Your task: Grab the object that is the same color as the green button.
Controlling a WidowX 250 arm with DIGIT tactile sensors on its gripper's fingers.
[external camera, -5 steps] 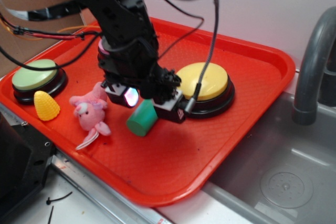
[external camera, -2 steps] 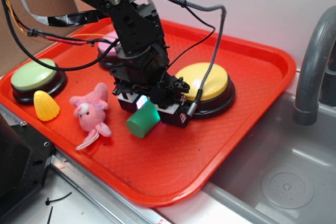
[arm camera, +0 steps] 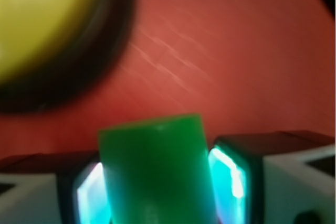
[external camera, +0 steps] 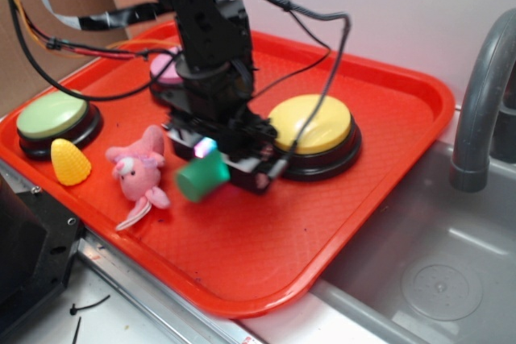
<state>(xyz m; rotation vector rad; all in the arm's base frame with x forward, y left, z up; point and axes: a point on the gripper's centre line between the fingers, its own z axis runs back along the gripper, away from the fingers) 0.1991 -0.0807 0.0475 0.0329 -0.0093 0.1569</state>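
The dark-green cylinder (external camera: pixel 201 177) sits between my gripper's (external camera: pixel 213 163) jaws over the middle of the red tray (external camera: pixel 266 239), pointing out to the front left and blurred by motion. In the wrist view the cylinder (arm camera: pixel 155 171) fills the gap between the two glowing cyan pads (arm camera: pixel 227 179), which press on both of its sides. The gripper is shut on it. The green button (external camera: pixel 52 114), pale green on a black base, stands at the tray's left end, well clear of the gripper.
A yellow button (external camera: pixel 310 125) stands just right of the gripper and shows in the wrist view (arm camera: pixel 42 19). A pink button (external camera: pixel 165 66) is partly hidden behind the arm. A yellow corn toy (external camera: pixel 70 161) and a pink bunny (external camera: pixel 137 173) lie left. A sink (external camera: pixel 435 271) and faucet (external camera: pixel 484 78) are to the right.
The gripper came down over the cylinder and closed on it. The cylinder has shifted left and a little up with the gripper.
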